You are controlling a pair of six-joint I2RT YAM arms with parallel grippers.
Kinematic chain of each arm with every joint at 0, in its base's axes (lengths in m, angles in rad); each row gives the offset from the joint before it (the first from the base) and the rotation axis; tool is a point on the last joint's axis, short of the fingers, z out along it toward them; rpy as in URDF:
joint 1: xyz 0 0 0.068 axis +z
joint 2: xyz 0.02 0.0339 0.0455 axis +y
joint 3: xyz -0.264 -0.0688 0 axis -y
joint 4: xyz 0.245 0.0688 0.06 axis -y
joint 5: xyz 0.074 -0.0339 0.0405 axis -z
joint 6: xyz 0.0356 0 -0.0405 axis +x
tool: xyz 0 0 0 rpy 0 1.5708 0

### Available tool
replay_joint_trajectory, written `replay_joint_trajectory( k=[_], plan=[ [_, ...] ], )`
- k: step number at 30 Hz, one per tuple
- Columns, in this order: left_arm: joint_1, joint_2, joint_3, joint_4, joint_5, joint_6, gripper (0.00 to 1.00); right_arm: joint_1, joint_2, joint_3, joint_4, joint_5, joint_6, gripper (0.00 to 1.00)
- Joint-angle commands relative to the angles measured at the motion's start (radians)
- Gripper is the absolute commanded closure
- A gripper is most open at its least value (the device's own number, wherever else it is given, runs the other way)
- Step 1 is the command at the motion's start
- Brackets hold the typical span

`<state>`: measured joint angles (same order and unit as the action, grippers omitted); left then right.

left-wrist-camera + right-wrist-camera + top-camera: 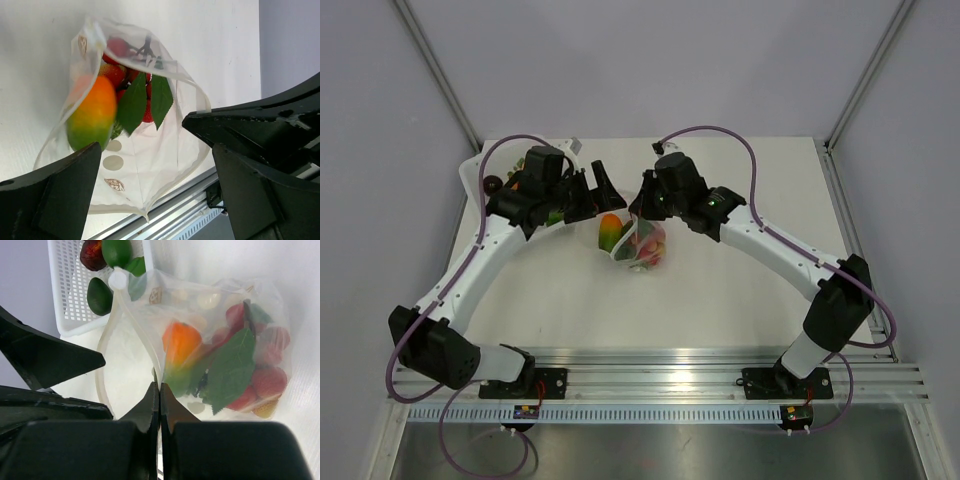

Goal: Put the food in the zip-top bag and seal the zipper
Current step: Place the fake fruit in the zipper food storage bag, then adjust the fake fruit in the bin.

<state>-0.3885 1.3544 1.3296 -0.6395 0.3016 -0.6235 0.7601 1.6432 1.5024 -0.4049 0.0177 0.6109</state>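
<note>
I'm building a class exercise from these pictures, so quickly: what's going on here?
The right arm's fingers are pinched shut on the mouth edge of the clear bag, holding it open. The left arm's fingers are spread open before it, gripping nothing. An orange-and-green fruit sits just inside the mouth, with red pieces and leaves deeper in. Green and dark pieces lie in the white tray. The bag is not sealed.
</note>
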Motion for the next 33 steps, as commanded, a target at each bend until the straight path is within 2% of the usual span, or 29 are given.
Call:
replay_joint_trajectory(
  k=[1,5,7,12,16,18,21,26,32,33],
  plan=[
    [-0.003,-0.034,0.06,-0.034,-0.033,0.048,0.04,0.008,-0.051,0.001,0.067,0.013,0.01,1.0],
    [0.002,-0.049,0.104,-0.094,-0.088,0.09,0.04,0.008,-0.062,-0.005,0.064,0.014,0.0,1.0],
    [0.052,-0.067,0.14,-0.141,-0.108,0.146,0.06,0.008,-0.071,-0.007,0.055,0.019,-0.011,1.0],
    [0.327,-0.048,0.227,-0.184,-0.025,0.217,0.09,0.008,-0.085,-0.024,0.067,0.024,-0.025,1.0],
    [0.379,0.133,0.316,-0.275,-0.284,0.223,0.09,0.008,-0.085,-0.042,0.086,0.013,-0.017,1.0],
    [0.395,0.225,0.341,-0.282,-0.286,0.216,0.1,0.008,-0.094,-0.054,0.1,0.027,-0.016,1.0],
    [0.438,0.296,0.37,-0.266,-0.419,0.196,0.11,0.008,-0.094,-0.05,0.095,0.025,-0.025,1.0],
    [0.497,0.477,0.433,-0.239,-0.444,0.165,0.16,0.008,-0.088,-0.044,0.094,0.021,-0.036,1.0],
    [0.514,0.643,0.525,-0.206,-0.414,0.122,0.11,0.008,-0.062,-0.025,0.075,0.018,-0.042,1.0],
    [0.522,0.65,0.525,-0.2,-0.376,0.108,0.11,0.008,-0.057,-0.021,0.069,0.019,-0.043,1.0]
  ],
)
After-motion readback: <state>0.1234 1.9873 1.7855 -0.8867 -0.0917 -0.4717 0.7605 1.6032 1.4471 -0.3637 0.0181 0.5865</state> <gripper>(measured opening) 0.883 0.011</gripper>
